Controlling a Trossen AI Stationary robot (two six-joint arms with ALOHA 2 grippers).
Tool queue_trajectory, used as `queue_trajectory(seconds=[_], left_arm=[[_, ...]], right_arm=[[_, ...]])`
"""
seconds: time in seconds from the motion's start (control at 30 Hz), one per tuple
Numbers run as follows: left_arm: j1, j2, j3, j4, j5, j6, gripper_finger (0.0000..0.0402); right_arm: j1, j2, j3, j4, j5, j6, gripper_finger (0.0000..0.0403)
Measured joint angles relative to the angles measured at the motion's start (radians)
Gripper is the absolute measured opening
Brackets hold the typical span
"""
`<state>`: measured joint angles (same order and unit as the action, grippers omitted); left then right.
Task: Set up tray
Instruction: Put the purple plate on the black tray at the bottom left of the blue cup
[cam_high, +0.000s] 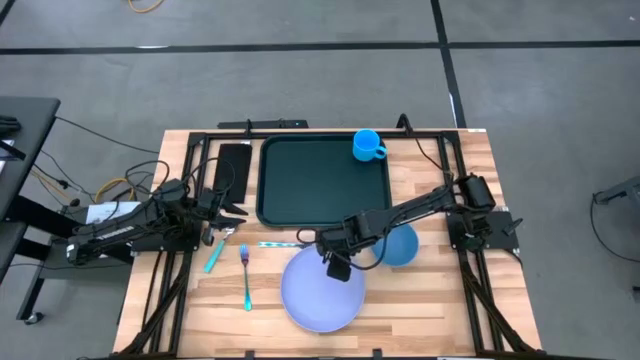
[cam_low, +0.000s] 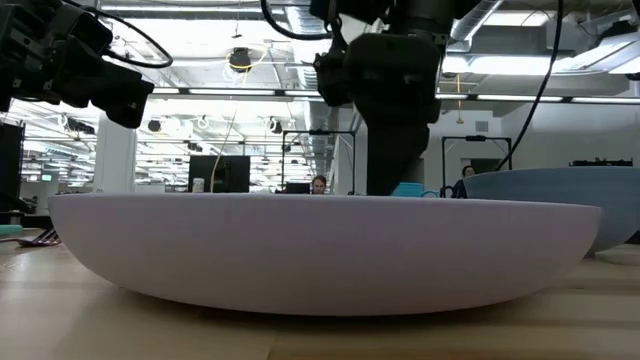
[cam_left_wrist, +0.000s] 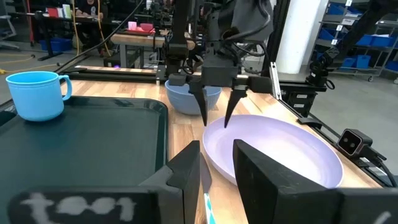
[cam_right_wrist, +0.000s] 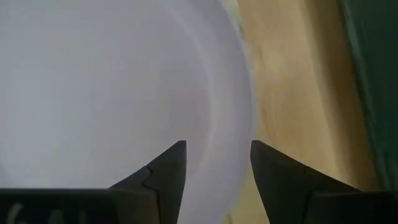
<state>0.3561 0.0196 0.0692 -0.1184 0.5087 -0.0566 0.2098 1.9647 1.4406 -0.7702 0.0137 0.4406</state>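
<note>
The dark green tray (cam_high: 320, 180) lies at the table's far middle, with a blue cup (cam_high: 367, 145) standing in its far right corner. Nearer, a lavender plate (cam_high: 320, 292) rests flat on the wood. My right gripper (cam_left_wrist: 214, 121) points steeply down, open. It is over the plate's far rim (cam_right_wrist: 239, 112), with one finger on the inner side and one on the outer. I see no touch. My left gripper (cam_left_wrist: 217, 180) waits open at the table's left, level, beside the tray.
A blue bowl (cam_high: 402, 245) stands right of the plate, close to my right arm. A fork (cam_high: 245, 275) and a teal utensil (cam_high: 215, 255) lie left of the plate. A narrow black rectangle (cam_high: 232, 168) lies left of the tray. The tray's middle is bare.
</note>
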Motion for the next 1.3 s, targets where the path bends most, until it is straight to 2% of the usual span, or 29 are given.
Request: queue_trajectory(seconds=[0.43,0.73,1.3], left_arm=[[0.000,0.000,0.000,-0.002,0.000,0.000,0.0084],[0.000,0.000,0.000,-0.003,0.000,0.000,0.0084],[0.000,0.000,0.000,-0.003,0.000,0.000,0.0084]], right_arm=[[-0.029,-0.005,0.000,-0.029,-0.008,0.053,0.0172],[-0.001,0.055,-0.002,-0.040,-0.012,0.064,0.0172],[-0.030,0.103,-0.009,0.036,-0.042,0.083,0.0163]])
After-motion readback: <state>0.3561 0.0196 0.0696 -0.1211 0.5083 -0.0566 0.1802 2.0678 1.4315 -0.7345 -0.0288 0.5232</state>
